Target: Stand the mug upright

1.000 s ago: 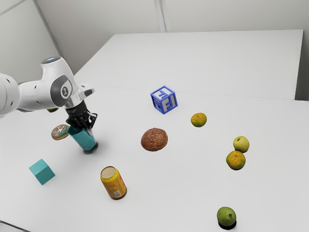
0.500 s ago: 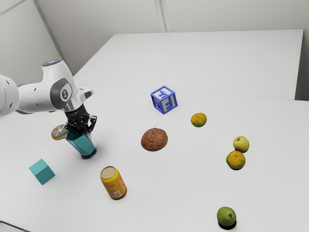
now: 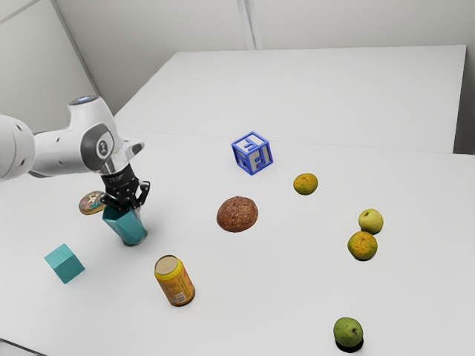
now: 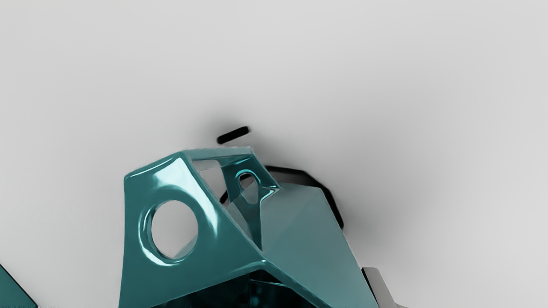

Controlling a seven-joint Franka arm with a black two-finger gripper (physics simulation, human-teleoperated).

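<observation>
You had the mug [image 3: 128, 226] gripped near its rim; it lay just below the jaws, mouth toward them, its long axis leaning, so you likely needed to bring that axis vertical.

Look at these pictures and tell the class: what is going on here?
A robot arm is working on the teal mug, its gripper down at the rim. The job is to set the mug upright. Its mouth faces up toward the gripper, but the mug leans; whether its base sits flat on the table, I can't tell. The can and teal block stand apart from it.
</observation>
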